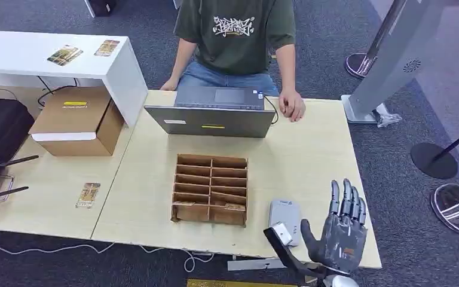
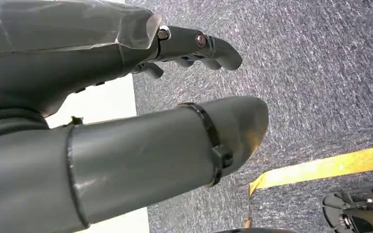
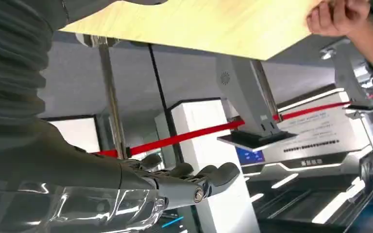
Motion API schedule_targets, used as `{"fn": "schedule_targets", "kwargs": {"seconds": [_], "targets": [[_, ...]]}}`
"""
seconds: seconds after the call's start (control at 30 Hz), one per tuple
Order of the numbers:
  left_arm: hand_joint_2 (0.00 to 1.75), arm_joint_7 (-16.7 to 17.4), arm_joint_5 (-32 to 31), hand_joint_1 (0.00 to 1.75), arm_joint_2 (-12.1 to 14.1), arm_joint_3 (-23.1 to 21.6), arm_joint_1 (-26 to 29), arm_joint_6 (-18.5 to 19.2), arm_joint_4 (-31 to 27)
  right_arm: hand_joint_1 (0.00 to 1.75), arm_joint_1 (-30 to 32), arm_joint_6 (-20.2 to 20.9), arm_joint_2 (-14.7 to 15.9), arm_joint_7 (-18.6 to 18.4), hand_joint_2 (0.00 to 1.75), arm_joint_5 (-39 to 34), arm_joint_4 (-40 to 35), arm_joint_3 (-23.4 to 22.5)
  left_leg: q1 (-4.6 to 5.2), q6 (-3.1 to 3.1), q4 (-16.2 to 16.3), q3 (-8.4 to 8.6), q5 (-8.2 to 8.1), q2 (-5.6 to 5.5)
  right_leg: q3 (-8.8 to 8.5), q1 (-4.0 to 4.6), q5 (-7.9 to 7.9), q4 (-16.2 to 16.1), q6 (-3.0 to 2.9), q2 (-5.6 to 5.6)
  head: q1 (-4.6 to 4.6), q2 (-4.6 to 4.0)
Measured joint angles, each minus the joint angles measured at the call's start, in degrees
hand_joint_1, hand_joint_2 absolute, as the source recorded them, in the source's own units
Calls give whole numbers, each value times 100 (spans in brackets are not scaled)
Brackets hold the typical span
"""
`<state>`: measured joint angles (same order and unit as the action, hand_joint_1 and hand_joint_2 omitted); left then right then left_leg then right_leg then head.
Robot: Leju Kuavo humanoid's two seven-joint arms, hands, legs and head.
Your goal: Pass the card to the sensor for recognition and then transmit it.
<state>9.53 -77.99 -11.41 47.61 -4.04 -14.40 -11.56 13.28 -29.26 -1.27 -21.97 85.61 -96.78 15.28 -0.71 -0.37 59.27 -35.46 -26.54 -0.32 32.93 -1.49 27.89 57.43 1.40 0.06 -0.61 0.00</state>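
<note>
Card (image 1: 88, 195) untouched on table (image 1: 311, 155); my right hand (image 1: 342, 230) empty, fingers spread beside sensor (image 1: 284, 219); pickup comes next.

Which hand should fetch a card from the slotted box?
Right, likely. The right hand is raised, fingers spread, over the table beside the sensor and cardboard card box. The left hand hangs over carpet.

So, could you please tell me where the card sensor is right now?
In the head view the grey sensor lies near the table's front edge, right of centre, between the wooden organiser and the raised right hand.
</note>
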Motion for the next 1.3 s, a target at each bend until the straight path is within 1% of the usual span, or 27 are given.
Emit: {"fn": "schedule_targets", "kwargs": {"seconds": [0.07,0.13,0.17,0.23,0.37,0.5,0.73,0.97,1.3], "targets": [[0,4,22,0,-9,17,0,-4,0,0,-1,82,54,-148,175,0,33,211,0,0,0,0,0,0,0,0,0,0,0,0,0,0],[0,9,61,0,-20,37,-2,-26,0,0,-12,116,92,-203,175,0,87,458,0,0,-1,0,0,0,0,0,0,0,0,0,0,0],[0,11,72,0,-26,52,-2,-35,0,0,-22,116,96,-166,175,0,140,577,0,0,-1,0,0,0,0,0,0,0,0,0,-2,0],[0,11,85,0,-35,66,-2,-50,0,0,-38,111,74,81,175,0,308,762,0,0,-1,0,0,0,0,0,1,0,-1,-1,-2,0],[0,7,89,0,-46,111,-4,-50,0,0,-145,114,-59,367,175,2,698,926,0,0,-2,0,0,4,0,0,1,0,-1,3,0,0],[0,-9,100,0,-57,146,-6,-66,0,0,-340,94,-199,555,175,0,1151,996,0,0,-2,1,0,4,-1,0,1,0,-1,1,2,0],[0,-70,116,0,-63,157,-8,-61,0,0,-617,76,-230,693,175,0,1615,1149,1,0,-2,2,0,4,-2,0,0,0,-1,2,0,0],[0,-114,142,0,-59,157,-8,-57,0,0,-795,-83,-232,824,175,-24,1939,1315,0,0,-2,1,0,4,0,0,1,0,-1,2,-2,0],[0,-138,142,0,-52,159,-8,-33,0,0,-964,-133,-232,991,175,-44,2201,1499,0,0,-2,1,0,4,-1,0,1,0,-1,2,0,0]]}}
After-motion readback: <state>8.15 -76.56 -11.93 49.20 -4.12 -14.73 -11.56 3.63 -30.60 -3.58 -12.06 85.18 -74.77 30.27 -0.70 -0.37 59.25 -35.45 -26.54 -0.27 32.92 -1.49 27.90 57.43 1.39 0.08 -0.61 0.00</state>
